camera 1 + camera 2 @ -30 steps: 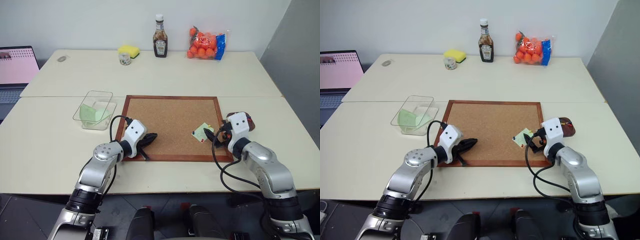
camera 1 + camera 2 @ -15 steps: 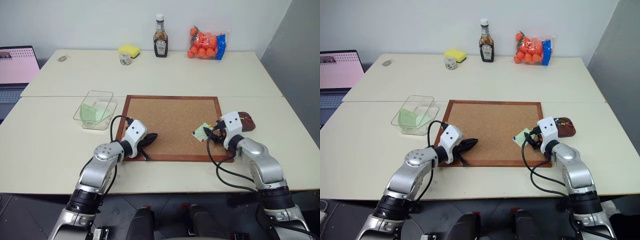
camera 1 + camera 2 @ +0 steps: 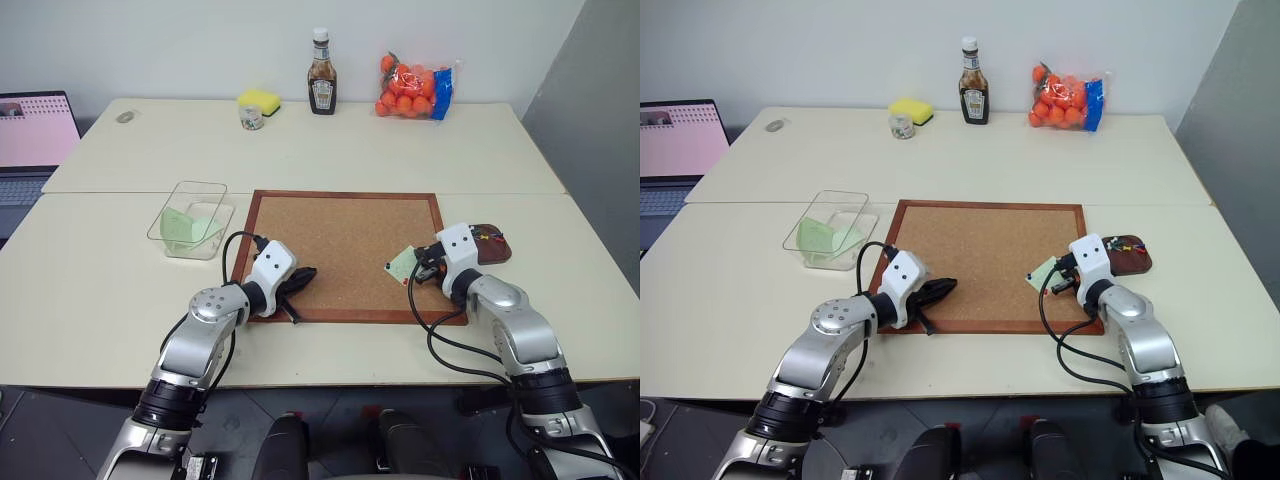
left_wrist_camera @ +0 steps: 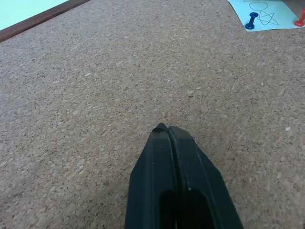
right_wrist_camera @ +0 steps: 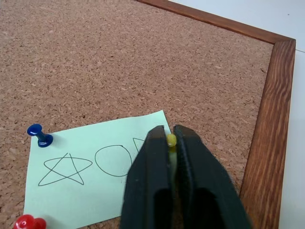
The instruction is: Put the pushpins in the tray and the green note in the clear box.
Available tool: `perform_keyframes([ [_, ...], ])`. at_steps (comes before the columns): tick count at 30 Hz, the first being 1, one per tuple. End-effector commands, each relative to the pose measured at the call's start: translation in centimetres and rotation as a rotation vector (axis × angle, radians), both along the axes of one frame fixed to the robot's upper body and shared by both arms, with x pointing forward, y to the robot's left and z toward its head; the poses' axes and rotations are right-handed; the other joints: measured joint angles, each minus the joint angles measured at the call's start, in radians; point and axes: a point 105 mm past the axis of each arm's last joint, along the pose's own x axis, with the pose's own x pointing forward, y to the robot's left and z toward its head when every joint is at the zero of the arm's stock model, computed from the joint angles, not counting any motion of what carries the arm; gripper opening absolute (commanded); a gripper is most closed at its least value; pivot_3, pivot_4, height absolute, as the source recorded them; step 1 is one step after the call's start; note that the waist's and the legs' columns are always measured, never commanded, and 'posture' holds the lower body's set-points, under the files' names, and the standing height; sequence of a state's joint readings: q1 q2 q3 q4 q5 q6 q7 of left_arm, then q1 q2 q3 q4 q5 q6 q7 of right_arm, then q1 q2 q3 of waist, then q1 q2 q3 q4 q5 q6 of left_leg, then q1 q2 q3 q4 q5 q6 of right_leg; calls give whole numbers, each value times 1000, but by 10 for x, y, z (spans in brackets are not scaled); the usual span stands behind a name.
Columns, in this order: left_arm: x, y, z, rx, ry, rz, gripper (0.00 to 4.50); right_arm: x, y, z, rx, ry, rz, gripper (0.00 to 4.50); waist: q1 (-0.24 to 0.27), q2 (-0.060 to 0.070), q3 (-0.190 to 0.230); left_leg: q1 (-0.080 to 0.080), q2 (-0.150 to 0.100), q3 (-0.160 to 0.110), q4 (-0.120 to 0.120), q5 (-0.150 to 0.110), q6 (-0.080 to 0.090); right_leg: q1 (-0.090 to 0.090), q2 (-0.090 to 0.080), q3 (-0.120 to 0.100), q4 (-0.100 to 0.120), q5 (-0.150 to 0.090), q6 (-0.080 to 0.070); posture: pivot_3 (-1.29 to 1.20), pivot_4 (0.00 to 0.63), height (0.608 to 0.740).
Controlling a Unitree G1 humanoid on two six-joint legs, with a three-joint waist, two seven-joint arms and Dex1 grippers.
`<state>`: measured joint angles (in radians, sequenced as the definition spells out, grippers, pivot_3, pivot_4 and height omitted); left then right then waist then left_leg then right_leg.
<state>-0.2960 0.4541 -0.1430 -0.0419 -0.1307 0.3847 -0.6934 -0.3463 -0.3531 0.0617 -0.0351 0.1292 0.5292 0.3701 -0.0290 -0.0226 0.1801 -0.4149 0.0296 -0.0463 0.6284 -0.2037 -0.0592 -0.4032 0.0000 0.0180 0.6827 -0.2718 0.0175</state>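
Left eye view, read from the left. At ten o'clock off the corkboard (image 3: 345, 235), just beside its frame: clear box (image 3: 200, 184), with a deeper mint-green paper (image 3: 178, 225) inside and no green note, so that half of the job not yet done.

At seven o'clock on the board: left gripper (image 4: 167, 130), fingers pressed flat together with nothing between them, tips over bare cork near the frame.

At four o'clock on the board: green note (image 5: 90, 191), lying flat on the cork (star and circle drawn on it). Pinned at one corner by a blue pushpin (image 5: 38, 134) and at another by a red pushpin (image 5: 28, 223), both upright in the paper and untouched.

Over the note's corner nearest the right-hand frame: right gripper (image 5: 170, 131), fingers closed down on the head of a yellow pushpin (image 5: 170, 140). Pinched, but by the look of it not yet pulled out of the board.

At three o'clock, off the board on the table: tray (image 3: 497, 250), with a few small coloured specks inside, possibly pins, too small to say for certain.

Judged from all this, left to do: yellow pin out and into the tray, then blue and red likewise, then the freed note across to the box at ten o'clock.
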Motion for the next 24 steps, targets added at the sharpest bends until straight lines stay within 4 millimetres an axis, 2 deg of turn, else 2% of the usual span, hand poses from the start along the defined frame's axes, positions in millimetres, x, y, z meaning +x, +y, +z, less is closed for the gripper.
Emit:
perform_keyframes([
  [1, -6, -5, -8, 18, 28, -22, 0, 3, -1, 23, 6, -90, 5, 13, 0, 0, 0, 0, 0, 0, 0, 0, 0, 0, 0, 0, 0, 0, 0, 0, 150, 740],
  [10, -8, -6, -11, 22, 38, -24, 0, -3, 1, 40, 87, -160, 20, 13, 0, 0, 0, 0, 0, 0, 0, 0, 0, 0, 0, 0, 0, 0, 0, 0, 150, 740],
  [18, -8, -6, -12, 19, 36, -22, 0, -5, 6, 44, 125, -176, 31, 13, 0, 0, 0, 0, 0, 0, 0, 0, 0, 0, 0, 0, 0, -1, 2, 0, 150, 740],
  [24, -8, -6, -14, 22, 37, -23, 0, -6, -4, 51, 117, -197, 5, 13, 0, 0, 0, 0, 0, 0, 0, 0, 0, 0, 0, 0, 0, -1, 2, 0, 150, 740],
])
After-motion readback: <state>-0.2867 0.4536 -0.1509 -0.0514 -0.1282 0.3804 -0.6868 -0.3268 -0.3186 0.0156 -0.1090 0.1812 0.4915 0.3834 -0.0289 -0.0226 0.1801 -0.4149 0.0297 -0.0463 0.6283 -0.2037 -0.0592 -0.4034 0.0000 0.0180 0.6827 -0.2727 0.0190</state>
